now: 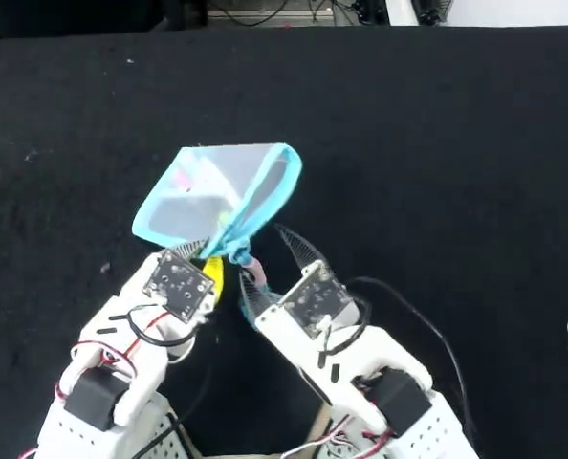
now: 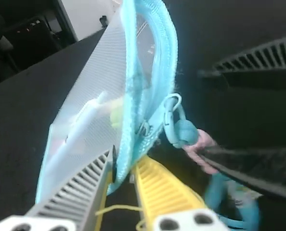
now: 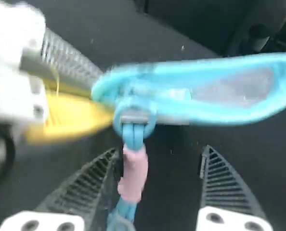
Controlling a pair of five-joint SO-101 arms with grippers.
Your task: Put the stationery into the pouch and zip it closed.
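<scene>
Closest to the left wrist lens: ribbed grey and yellow fingers of the left gripper (image 2: 125, 162), clenched on the end corner of the translucent mesh pouch with light-blue zip edging (image 2: 71, 139), right at the zip's start. Seems to hold that pouch up above the black table (image 1: 437, 143), mouth bowed wide open. Shows pale stationery (image 2: 92, 109) through the mesh, too vague to name. Just beside, the black-fingered right gripper (image 3: 161, 151): spread wide, grasping nothing, straddling the blue pull cord with its pink sleeve (image 3: 132, 173). Sleeve touching one black finger, well apart from the other.

Judging by the open mouth, zipping not yet done. Plenty to go wrong from here. Risk one: nudging the cord aside instead of pinching it, owing to its off-centre lie between the black fingers. Risk two: catching only the soft sleeve and losing it under load. Risk three: tugging across the zip's line and dragging the corner out of the left clamp, a shallow-looking hold on thin fabric; then merely hauls the pouch along without running the slider. Risk four: jamming the slider or snagging mesh on so bowed an opening. Also possible: tipping the pouch and spilling the contents through the gap.
</scene>
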